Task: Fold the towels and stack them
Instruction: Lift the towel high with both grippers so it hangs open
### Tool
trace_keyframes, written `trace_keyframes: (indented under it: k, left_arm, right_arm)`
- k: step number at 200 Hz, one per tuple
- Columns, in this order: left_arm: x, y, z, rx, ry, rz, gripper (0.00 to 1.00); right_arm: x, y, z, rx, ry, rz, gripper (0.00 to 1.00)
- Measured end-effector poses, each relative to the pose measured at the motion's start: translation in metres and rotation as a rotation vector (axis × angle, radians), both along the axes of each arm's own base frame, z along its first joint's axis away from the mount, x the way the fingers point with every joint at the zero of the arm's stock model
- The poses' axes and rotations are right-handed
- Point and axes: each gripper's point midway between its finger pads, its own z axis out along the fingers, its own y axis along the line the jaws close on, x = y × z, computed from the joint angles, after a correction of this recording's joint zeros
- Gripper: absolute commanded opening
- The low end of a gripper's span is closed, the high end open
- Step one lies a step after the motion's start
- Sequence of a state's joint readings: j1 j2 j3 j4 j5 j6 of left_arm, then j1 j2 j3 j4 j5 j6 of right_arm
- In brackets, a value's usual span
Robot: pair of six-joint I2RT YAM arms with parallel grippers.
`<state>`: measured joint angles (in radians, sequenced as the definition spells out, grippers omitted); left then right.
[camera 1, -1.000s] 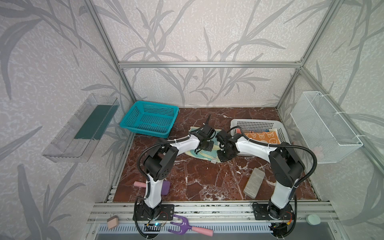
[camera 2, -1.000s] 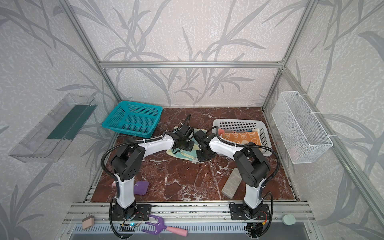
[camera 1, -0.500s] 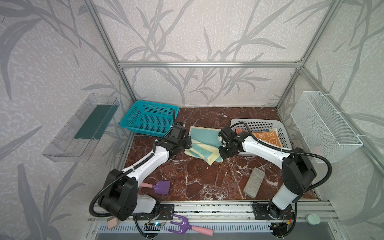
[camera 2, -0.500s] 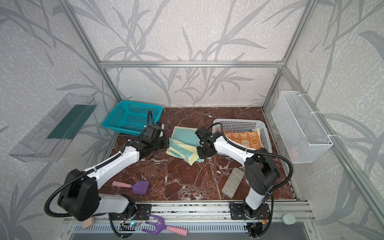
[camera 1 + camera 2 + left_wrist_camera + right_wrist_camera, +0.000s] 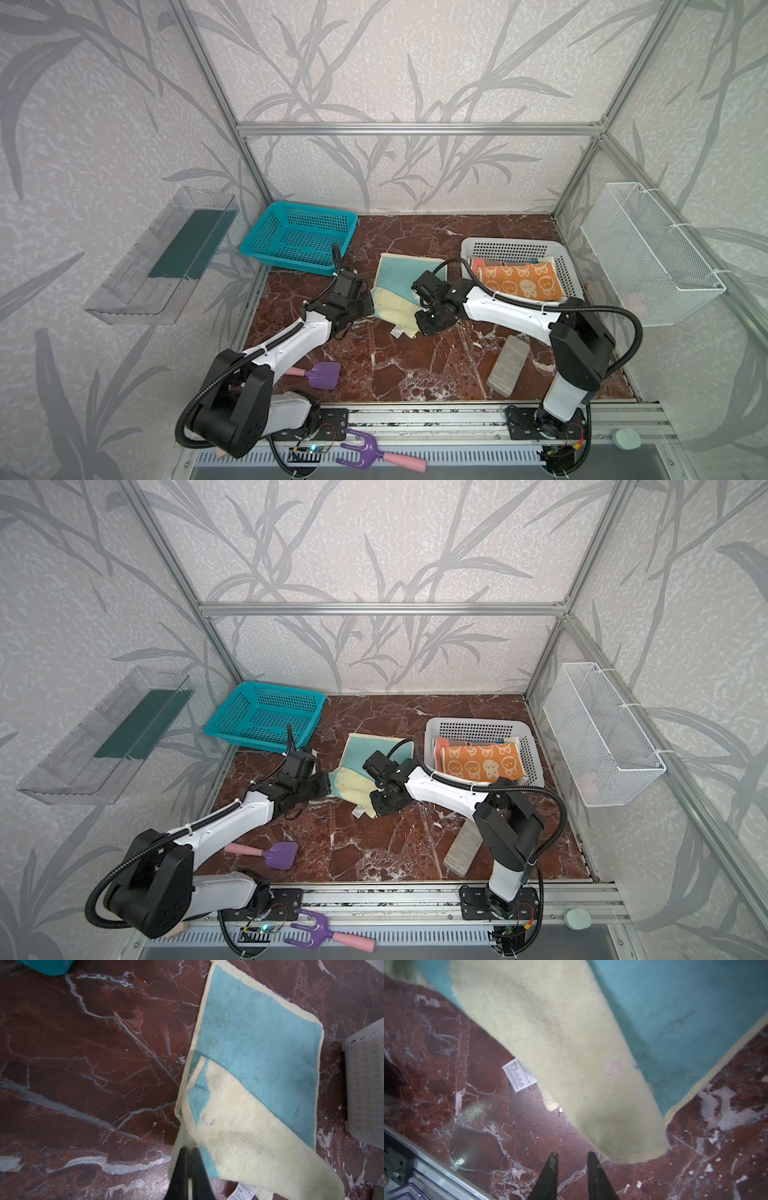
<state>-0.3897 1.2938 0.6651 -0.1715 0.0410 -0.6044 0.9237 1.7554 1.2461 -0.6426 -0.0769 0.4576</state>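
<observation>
Pinching pale towel [image 5: 255, 1047] hem, cropped left gripper [image 5: 188, 1150]

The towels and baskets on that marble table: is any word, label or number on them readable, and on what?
White care tag at the edge of the pale yellow and teal terry towel: lines of print, too small and blurred to read.
Orange terry towel with white figures in the pale grey perforated plastic basket: pictures only, no words.
Nothing else bears readable text.

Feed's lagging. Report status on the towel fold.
Left gripper shut on yellow-teal towel edge. Right gripper open, empty, beside its corner. Towel part-folded. Grey block well clear.
</observation>
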Motion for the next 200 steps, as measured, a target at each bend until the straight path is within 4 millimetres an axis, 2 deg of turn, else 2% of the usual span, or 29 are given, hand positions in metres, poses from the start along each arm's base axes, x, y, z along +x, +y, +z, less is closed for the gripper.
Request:
trace_keyframes:
  k: [23,40,70,95,110,151,165,185,200]
  left_arm:
    - [0.005,0.0,0.0,-0.02,0.018,-0.001,0.0]
    - [0.012,-0.003,0.003,-0.04,0.03,-0.004,0.0]
    - [0.019,-0.008,0.006,-0.072,0.057,-0.02,0.0]
    - [0.018,-0.01,0.005,-0.088,0.076,-0.029,0.0]
    - [0.017,-0.01,0.004,-0.092,0.084,-0.029,0.0]
    - [0.017,-0.007,0.003,-0.1,0.094,-0.025,0.0]
    - [0.017,-0.006,0.003,-0.1,0.095,-0.021,0.0]
    - [0.016,-0.004,0.002,-0.101,0.102,-0.017,0.0]
    - [0.015,-0.002,0.001,-0.098,0.109,-0.015,0.0]
  right_arm:
    - [-0.015,0.026,0.005,0.013,-0.05,0.107,0.22]
    - [-0.008,0.034,-0.002,-0.005,-0.073,0.133,0.3]
    - [0.009,0.036,-0.029,-0.086,-0.085,0.155,0.37]
    - [0.02,0.038,-0.041,-0.136,-0.099,0.168,0.45]
    - [0.022,0.036,-0.045,-0.157,-0.101,0.173,0.48]
    - [0.02,0.023,-0.057,-0.222,-0.086,0.176,0.48]
    - [0.02,0.023,-0.058,-0.226,-0.086,0.176,0.44]
    - [0.02,0.023,-0.058,-0.227,-0.087,0.189,0.2]
    - [0.02,0.023,-0.058,-0.227,-0.087,0.202,0.07]
